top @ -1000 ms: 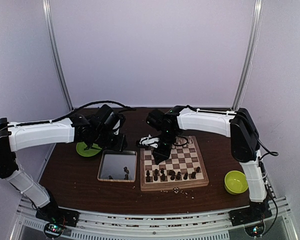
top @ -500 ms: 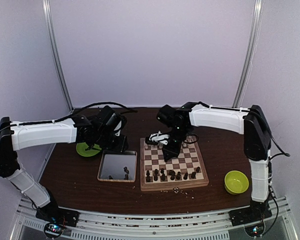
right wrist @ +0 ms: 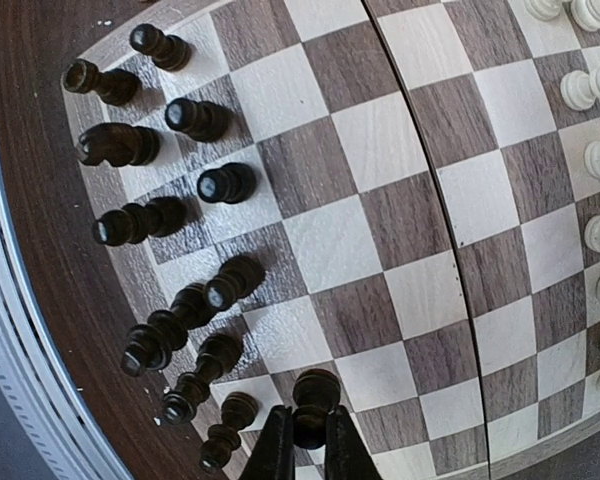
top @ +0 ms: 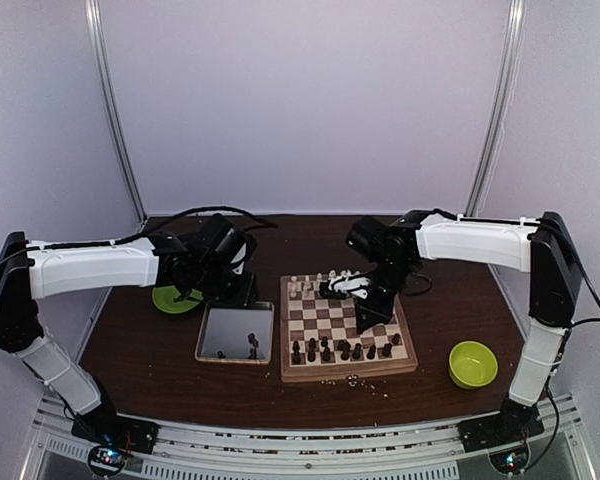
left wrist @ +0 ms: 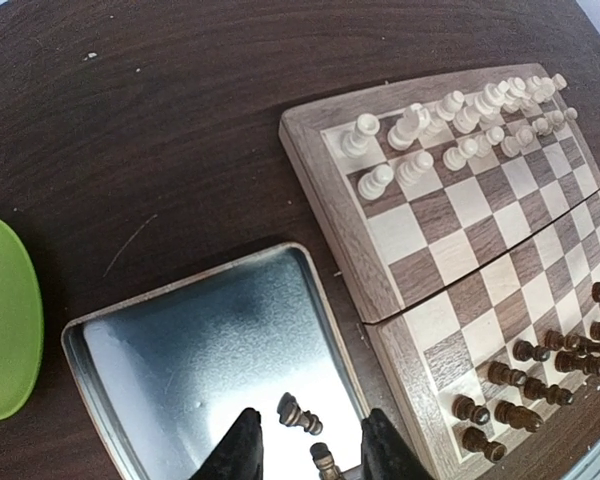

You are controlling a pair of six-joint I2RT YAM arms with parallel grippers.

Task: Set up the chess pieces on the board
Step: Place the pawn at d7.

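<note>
Pinches one dark chessman (right wrist: 316, 392) between the pressed-in fingers of the right gripper (right wrist: 308, 430), low over the board (top: 348, 371), above the squares just beside the other dark chess pieces (right wrist: 150, 215); contact with the wood not clear from either view. Finds those chess pieces bunched in two loose rows along the board's near end, with the cream chessmen (left wrist: 460, 110) lined up along the far end and bare squares in between. Holds the left gripper (left wrist: 310, 445) above the silver tray (left wrist: 160, 370), fingers (left wrist: 242, 450) spread and clamping nothing, with two more dark pieces (left wrist: 300, 412) lying below in the tray, toward its near right corner. Sets the tray just left of the board on the dark table (top: 140, 340), a green dish (left wrist: 5, 320) beyond it, a green bowl (top: 472, 362) off to the board's right.
</note>
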